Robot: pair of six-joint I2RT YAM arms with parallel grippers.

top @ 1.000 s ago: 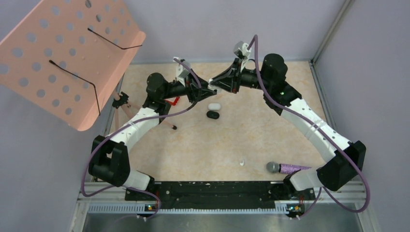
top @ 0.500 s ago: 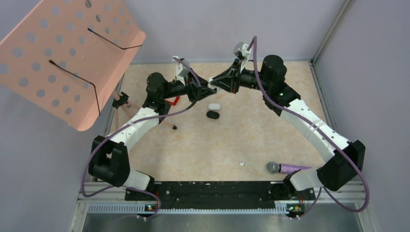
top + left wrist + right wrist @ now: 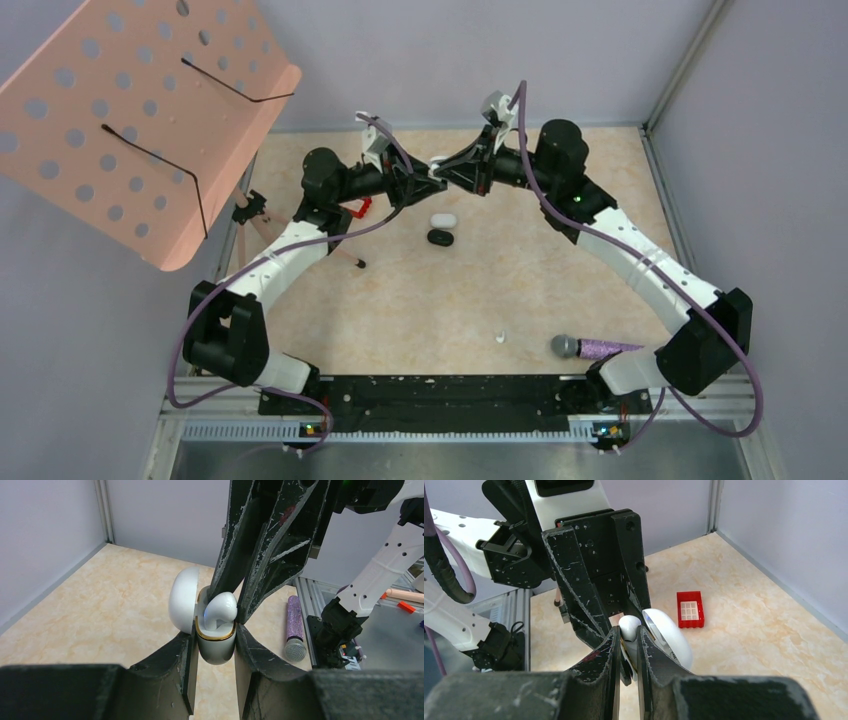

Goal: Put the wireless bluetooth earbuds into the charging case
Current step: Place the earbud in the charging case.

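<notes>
Over the far middle of the table (image 3: 420, 300), pinched a glossy white earbud (image 3: 220, 609) by its rounded top in the right gripper (image 3: 628, 631), jaws drawn almost together on it. Sat with its lower end inside the gold-rimmed mouth of the white charging case (image 3: 216, 647), upper part standing proud of the rim. Clamped that case by its lower body in the left gripper (image 3: 214, 639), fingers (image 3: 186, 655) pressed to both flanks, mouth turned toward the right gripper. Hung the lid (image 3: 183, 605) open on its hinge, to the left of the mouth in the left wrist view. Met tip to tip, both grippers, raised off the tabletop. Lay below them, on the marbled surface, a second white case (image 3: 442, 220) and, just beside it on the near side, a black case (image 3: 440, 237). Lay well apart, toward the near edge, a loose white earbud (image 3: 501, 336), and to its right a purple glitter microphone (image 3: 590, 348), close to the right arm's base. Rested near the left arm's wrist a small red gridded block (image 3: 689, 609). Leaned over the table's far left corner a pink perforated music stand desk (image 3: 130, 110).
</notes>
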